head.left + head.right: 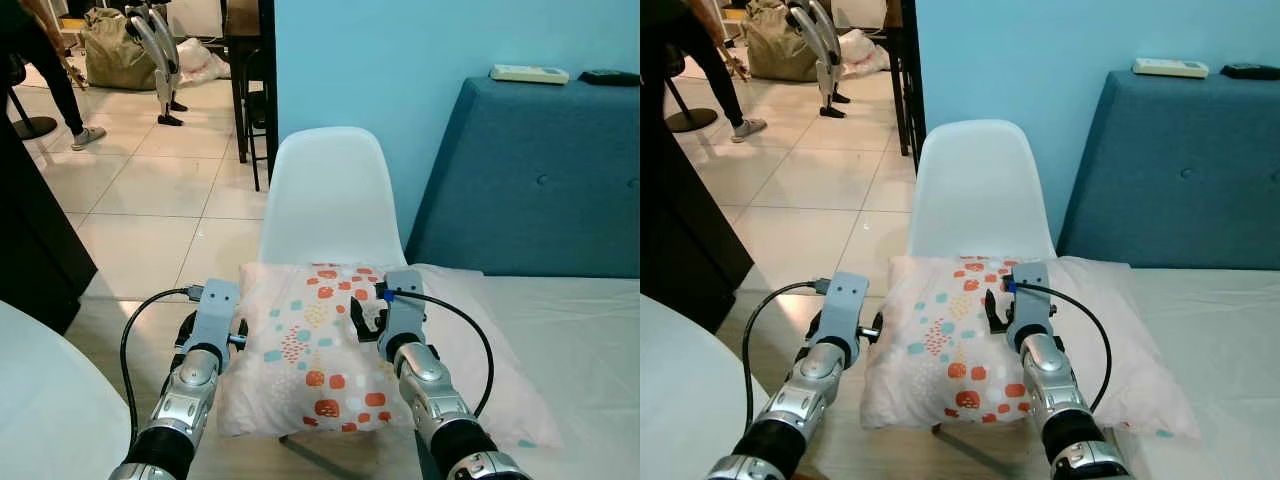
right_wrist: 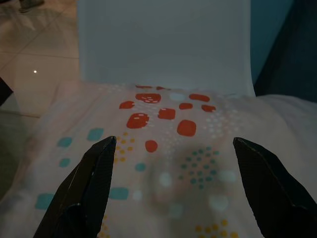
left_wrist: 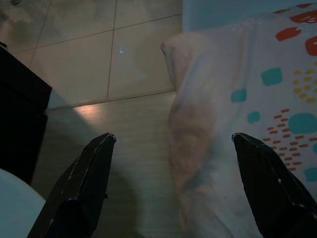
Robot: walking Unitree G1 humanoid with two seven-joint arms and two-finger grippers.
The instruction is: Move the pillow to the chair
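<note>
So there's one pillow [image 1: 330,345], pale pink with red, teal and yellow blotches, and it's lying on the seat of one white chair [image 1: 330,195], pushed up near the backrest and sticking out past the seat on both sides, with its right end reaching over toward the bed [image 1: 575,330] with the pale sheet. Both arms are up in front of the camera. The left gripper [image 3: 173,186] hangs at the pillow's left edge, fingers spread wide apart with nothing between them but the pillow's side seam and the floor [image 1: 150,220] below, so it's let go, not grabbing anything. The right gripper [image 2: 173,186] is over the top of the pillow, roughly in the middle, and its two black fingers [image 2: 86,186] are also splayed wide with the patterned fabric showing between them, so nothing pinched there either; whether the tips actually touch the fabric I can't tell. Behind the chair is a light blue wall, and to the right one dark blue upholstered headboard [image 1: 540,170] with two remotes [image 1: 528,73] on its top ledge, one white and one black. Farther back on the tiled floor there's one person's leg and shoe [image 1: 85,137], another robot's legs [image 1: 160,60], and a stuffed sack [image 1: 112,50]. A white rounded surface [image 1: 50,400] sits at the lower left.
</note>
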